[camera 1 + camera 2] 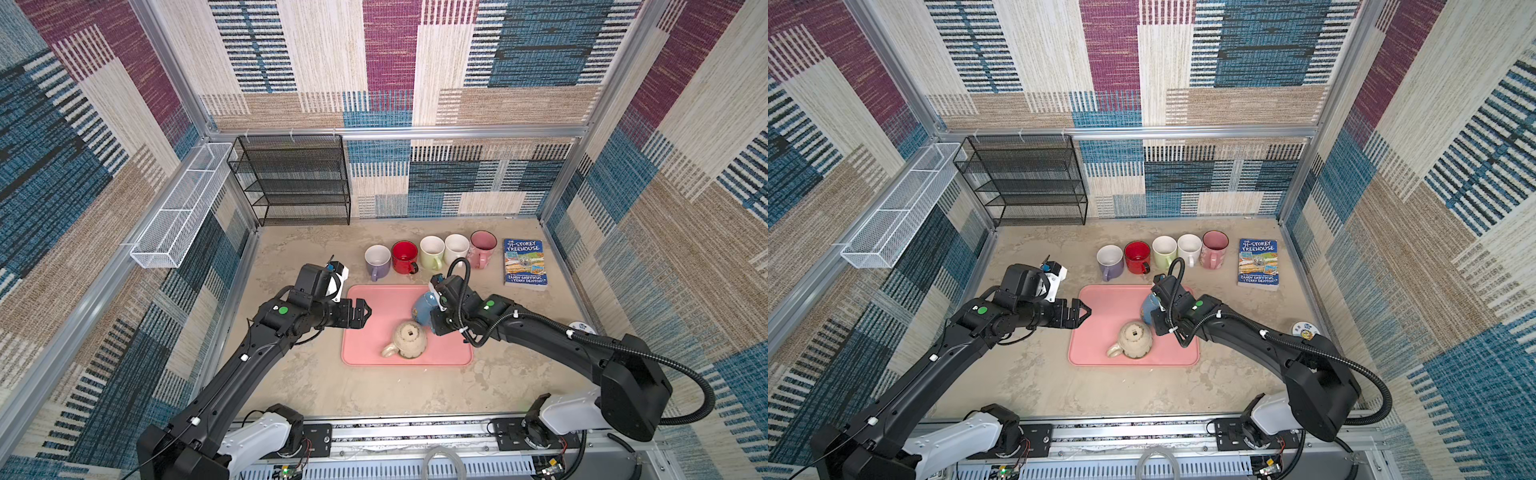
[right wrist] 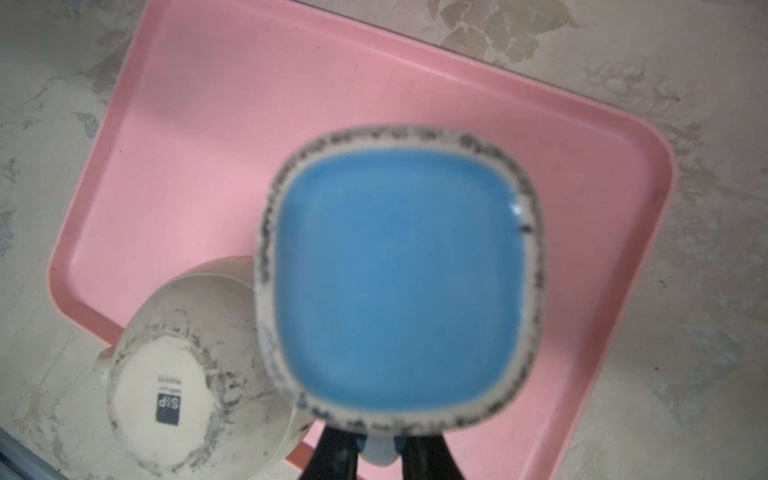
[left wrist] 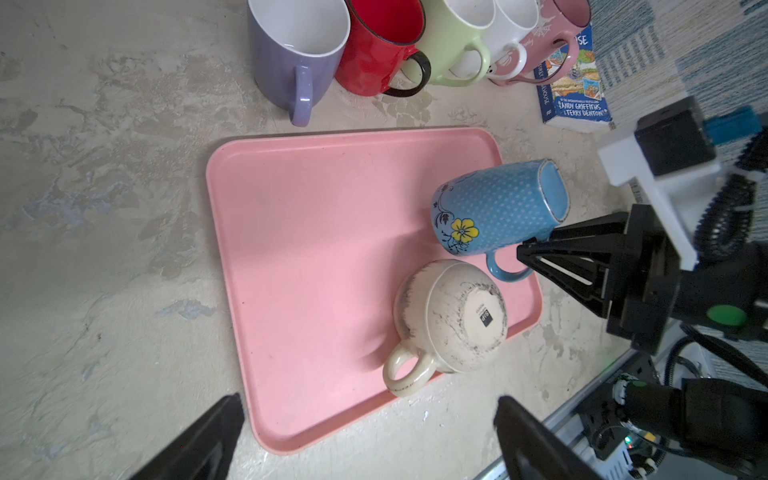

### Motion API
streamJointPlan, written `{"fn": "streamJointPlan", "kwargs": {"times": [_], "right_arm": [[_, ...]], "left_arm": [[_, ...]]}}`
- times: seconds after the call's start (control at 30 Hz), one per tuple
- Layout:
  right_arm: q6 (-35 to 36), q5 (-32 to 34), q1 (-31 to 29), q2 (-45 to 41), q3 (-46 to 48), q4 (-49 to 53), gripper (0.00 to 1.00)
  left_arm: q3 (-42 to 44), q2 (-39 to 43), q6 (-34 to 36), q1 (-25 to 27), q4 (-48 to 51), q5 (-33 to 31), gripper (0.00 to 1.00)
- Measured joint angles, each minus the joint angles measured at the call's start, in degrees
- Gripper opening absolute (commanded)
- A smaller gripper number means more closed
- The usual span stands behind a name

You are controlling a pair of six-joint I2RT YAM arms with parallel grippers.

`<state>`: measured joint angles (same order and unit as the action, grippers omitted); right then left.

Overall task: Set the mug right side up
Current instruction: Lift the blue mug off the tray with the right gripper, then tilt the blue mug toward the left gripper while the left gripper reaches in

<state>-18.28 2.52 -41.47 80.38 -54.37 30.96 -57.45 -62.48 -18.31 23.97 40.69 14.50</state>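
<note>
Left wrist view shows the right gripper [image 3: 525, 253] with its fingers [image 3: 582, 232] clamped on the handle [image 3: 507, 271] of the blue mug [image 3: 496, 205], tilted base up over the pink tray [image 3: 316, 232]. To turn it well, I think the wrist must roll slowly, clear of the cream mug [image 3: 451, 316] just beside, which is also upside down. Right wrist view shows that handle between the fingers. In both top views the left gripper [image 1: 365, 316] hovers, fingers apart, at the tray edge; five upright mugs [image 1: 432, 253] and a book [image 1: 524, 262] stand behind.

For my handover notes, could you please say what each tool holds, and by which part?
The right tool grips the blue mug by its handle; the open left tool holds nothing.
</note>
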Motion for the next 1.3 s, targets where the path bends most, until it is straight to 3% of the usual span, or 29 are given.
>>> {"fn": "streamJointPlan", "kwargs": {"times": [0.2, 0.57, 0.9, 1.03, 1.3], "right_arm": [[0.79, -1.53, 2.01, -1.7, -0.46, -1.31, 0.0], [0.7, -9.09, 4.76, -8.83, 1.55, -6.86, 0.0], [-2.34, -17.0, 5.49, -16.48, 7.28, -15.69, 0.0], [-3.85, -19.41, 5.51, -18.56, 9.29, -19.69, 0.0], [-6.62, -23.39, 5.64, -20.26, 10.71, -29.33, 0.0]], "left_arm": [[0.04, -0.13, -1.14, -0.72, -2.21, 2.16, 0.99], [4.04, 1.46, -4.61, -0.94, -9.2, 7.23, 0.88], [15.5, 4.96, -15.89, -0.9, -30.49, 19.17, 0.83], [18.43, 7.26, -18.47, -0.61, -37.99, 21.7, 0.77], [22.1, 9.16, -20.61, 0.2, -47.52, 24.3, 0.75]]}}
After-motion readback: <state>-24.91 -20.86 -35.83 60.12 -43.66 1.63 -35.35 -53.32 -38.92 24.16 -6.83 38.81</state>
